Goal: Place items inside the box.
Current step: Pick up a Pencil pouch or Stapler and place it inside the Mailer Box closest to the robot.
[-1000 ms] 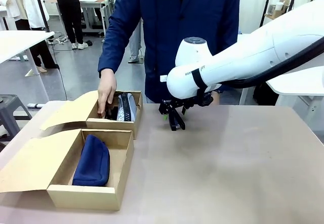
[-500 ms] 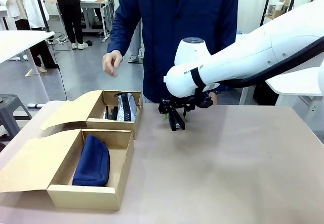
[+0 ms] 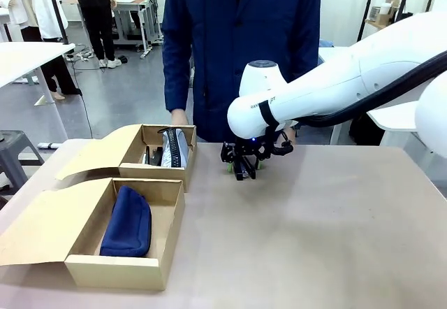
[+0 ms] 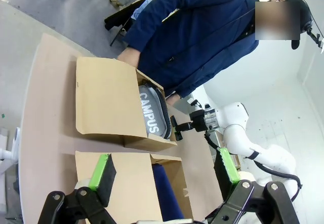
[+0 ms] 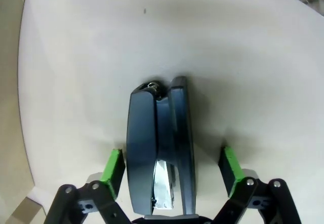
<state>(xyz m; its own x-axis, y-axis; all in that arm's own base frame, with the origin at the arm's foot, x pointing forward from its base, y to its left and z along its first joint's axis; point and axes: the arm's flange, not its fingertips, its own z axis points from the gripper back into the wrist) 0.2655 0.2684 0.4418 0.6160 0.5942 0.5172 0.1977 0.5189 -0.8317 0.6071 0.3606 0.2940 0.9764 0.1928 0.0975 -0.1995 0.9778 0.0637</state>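
Observation:
A black stapler point(image 5: 159, 153) lies on the beige table, lengthwise between the green pads of my right gripper point(image 5: 174, 163). The jaws straddle it, still open: one pad is nearly against its side and a gap remains at the other. From the front, the right gripper point(image 3: 241, 168) is down at the tabletop in the middle, just right of the boxes. A navy blue pouch point(image 3: 127, 221) lies inside the near cardboard box point(image 3: 167, 242). My left gripper point(image 4: 164, 165) is open and holds nothing, high off the near side of the boxes.
The far cardboard box point(image 3: 157, 173) holds a grey pouch point(image 4: 154, 112) printed CAMPUS and a dark item beside it. Both box lids fold out to the left. The person in a blue coat stands at the far edge, one hand point(image 3: 179, 118) just behind the far box.
The person's hand came out of the far box, rose, then dropped behind it. My right gripper sank a little and its jaws narrowed around the stapler.

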